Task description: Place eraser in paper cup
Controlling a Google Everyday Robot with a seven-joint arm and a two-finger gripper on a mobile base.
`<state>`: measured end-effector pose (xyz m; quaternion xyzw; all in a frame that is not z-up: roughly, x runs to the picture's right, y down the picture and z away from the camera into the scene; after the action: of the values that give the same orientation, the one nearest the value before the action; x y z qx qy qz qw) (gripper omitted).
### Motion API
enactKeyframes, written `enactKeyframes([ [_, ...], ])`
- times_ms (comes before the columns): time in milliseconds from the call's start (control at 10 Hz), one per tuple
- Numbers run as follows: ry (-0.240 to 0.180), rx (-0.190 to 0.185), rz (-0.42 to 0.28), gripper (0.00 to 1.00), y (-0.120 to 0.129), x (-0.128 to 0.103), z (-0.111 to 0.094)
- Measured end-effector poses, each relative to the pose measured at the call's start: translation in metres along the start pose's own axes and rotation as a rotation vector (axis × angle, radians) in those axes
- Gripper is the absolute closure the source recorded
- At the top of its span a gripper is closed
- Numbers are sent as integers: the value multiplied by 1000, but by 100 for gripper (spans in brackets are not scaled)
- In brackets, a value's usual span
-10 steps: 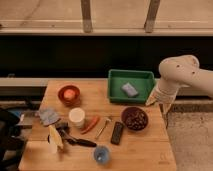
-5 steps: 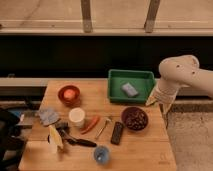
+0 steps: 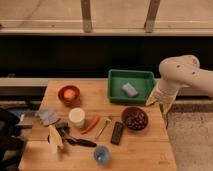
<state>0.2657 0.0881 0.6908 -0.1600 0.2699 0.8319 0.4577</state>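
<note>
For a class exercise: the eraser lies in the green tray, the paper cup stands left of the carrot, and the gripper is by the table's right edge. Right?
Yes: the camera view shows the eraser in the green tray. The paper cup, carrot and gripper are as stated.

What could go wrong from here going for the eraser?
The gripper hangs at the right edge of the table, so reaching the eraser means going left into the green tray, whose rim it might clip. The eraser lies between the tray's sides; either could get knocked. It looks about as long as the paper cup is wide, and lies too far off to tip the cup.
</note>
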Motion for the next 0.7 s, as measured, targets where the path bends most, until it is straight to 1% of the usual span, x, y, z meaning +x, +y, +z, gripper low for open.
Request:
enactKeyframes([
  [100, -21, -6, -23, 38, 5, 2, -3],
  [200, -40, -14, -57, 38, 17, 5, -5],
  [300, -44, -24, -89, 38, 34, 11, -5],
  [400, -46, -27, -114, 38, 48, 16, -3],
  [500, -47, -27, -162, 38, 74, 28, 2],
  [600, -47, -27, -203, 38, 94, 40, 6],
  [700, -45, -21, -258, 38, 115, 58, 14],
])
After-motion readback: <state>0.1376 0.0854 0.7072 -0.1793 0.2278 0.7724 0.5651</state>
